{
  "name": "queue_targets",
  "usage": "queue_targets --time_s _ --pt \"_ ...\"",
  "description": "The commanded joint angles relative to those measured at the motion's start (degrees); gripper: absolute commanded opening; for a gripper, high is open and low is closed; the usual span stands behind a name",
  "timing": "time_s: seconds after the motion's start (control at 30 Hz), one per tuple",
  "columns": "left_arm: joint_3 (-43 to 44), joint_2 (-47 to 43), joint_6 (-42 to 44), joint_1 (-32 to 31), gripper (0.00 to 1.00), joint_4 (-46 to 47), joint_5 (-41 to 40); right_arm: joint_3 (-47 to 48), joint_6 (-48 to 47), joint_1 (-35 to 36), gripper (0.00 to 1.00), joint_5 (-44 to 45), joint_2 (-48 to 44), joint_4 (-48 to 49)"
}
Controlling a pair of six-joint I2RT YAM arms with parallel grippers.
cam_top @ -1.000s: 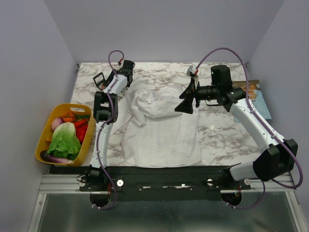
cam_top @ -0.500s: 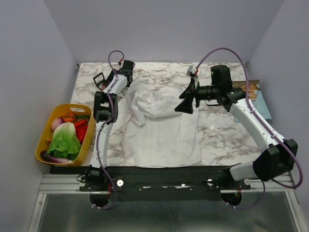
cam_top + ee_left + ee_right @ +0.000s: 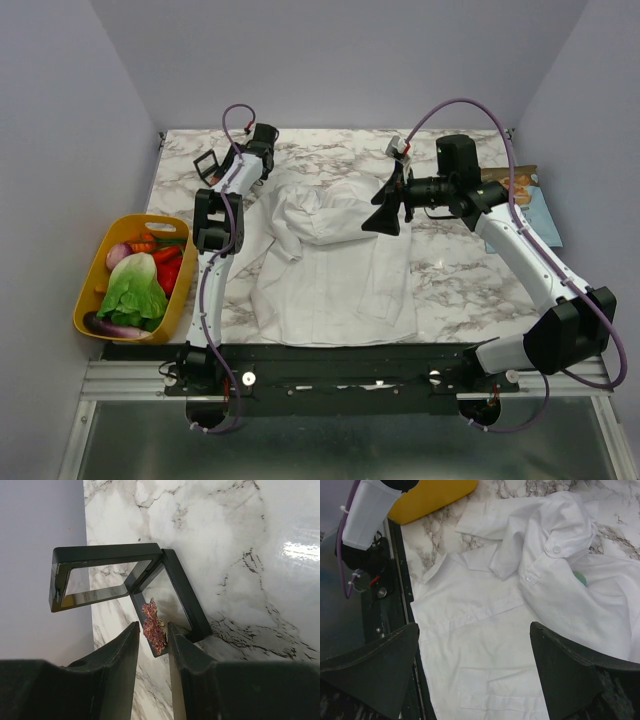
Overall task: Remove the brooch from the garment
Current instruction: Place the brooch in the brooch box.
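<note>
The white shirt lies spread on the marble table, its upper part bunched in folds. In the right wrist view the shirt fills the frame, and a small green spot peeks from under a fold. My right gripper hangs wide open and empty above the shirt. My left gripper is at the far left, away from the shirt. Its jaws stand narrowly apart over an open black case that holds a dark red flaky ornament.
A yellow basket of vegetables stands at the table's left edge and shows in the right wrist view. A blue flat item lies at the right edge. The black rail runs along the front.
</note>
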Motion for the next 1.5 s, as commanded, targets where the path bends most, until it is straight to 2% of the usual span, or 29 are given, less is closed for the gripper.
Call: queue_targets --time_s 0.0,0.87,1.13,1.27,1.4,1.47 --pt "1.38 -3.3 -3.01 -0.39 0.4 -1.11 4.09 -0.56 -0.34 -0.19 1.0 -0.71 0.68 0.3" --pt "0.07 -5.58 -2.84 0.48 0.42 -0.49 5.05 -0.39 -0.16 -0.28 1.0 -1.24 1.47 0.04" --pt "-4.5 -7.95 -1.79 0.4 0.43 1.44 6.89 -0.48 -0.43 -0.19 1.0 -0.97 1.12 0.04" --pt "-4.33 -9.62 -2.22 0.4 0.49 1.17 8.48 -0.56 -0.6 -0.28 1.0 -0.89 1.03 0.04" --pt "-4.94 -11.56 -2.57 0.4 0.67 1.17 8.92 -0.56 -0.78 -0.19 1.0 -0.36 1.12 0.04" --pt "-5.73 -12.96 -2.84 0.4 0.73 1.09 9.88 -0.56 -0.78 -0.19 1.0 -0.1 1.03 0.04"
